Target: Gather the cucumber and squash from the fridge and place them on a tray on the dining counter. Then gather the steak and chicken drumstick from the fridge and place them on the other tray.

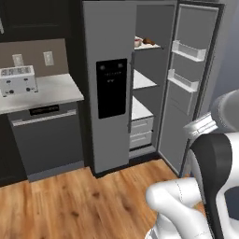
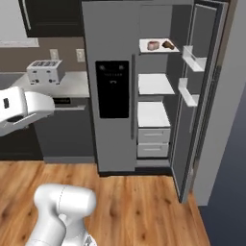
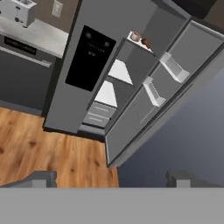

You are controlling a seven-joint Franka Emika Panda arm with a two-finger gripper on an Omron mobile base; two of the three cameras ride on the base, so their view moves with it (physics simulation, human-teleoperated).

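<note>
The grey fridge (image 1: 107, 46) (image 2: 110, 38) (image 3: 65, 109) stands ahead with its right door (image 1: 186, 93) (image 2: 185, 120) swung wide open and its left door closed. On the top shelf lie the red steak (image 2: 153, 45) (image 1: 138, 42) (image 3: 135, 36) and, right beside it, the dark brown chicken drumstick (image 2: 167, 45) (image 1: 149, 41) (image 3: 145, 43). The lower shelves look bare. My gripper (image 3: 111, 179) is open, its fingertips (image 3: 41, 178) far apart, well back from the fridge and above the floor. The cucumber, the squash, both trays and the dining counter are out of view.
Left of the fridge, a white toaster (image 1: 17, 79) (image 2: 45, 71) sits on a pale counter (image 1: 51, 91) above a dark dishwasher (image 1: 46, 135). Two white drawers (image 2: 153, 141) fill the fridge bottom. Wooden floor (image 1: 70, 200) stretches in front. A grey wall (image 2: 221, 120) flanks the open door.
</note>
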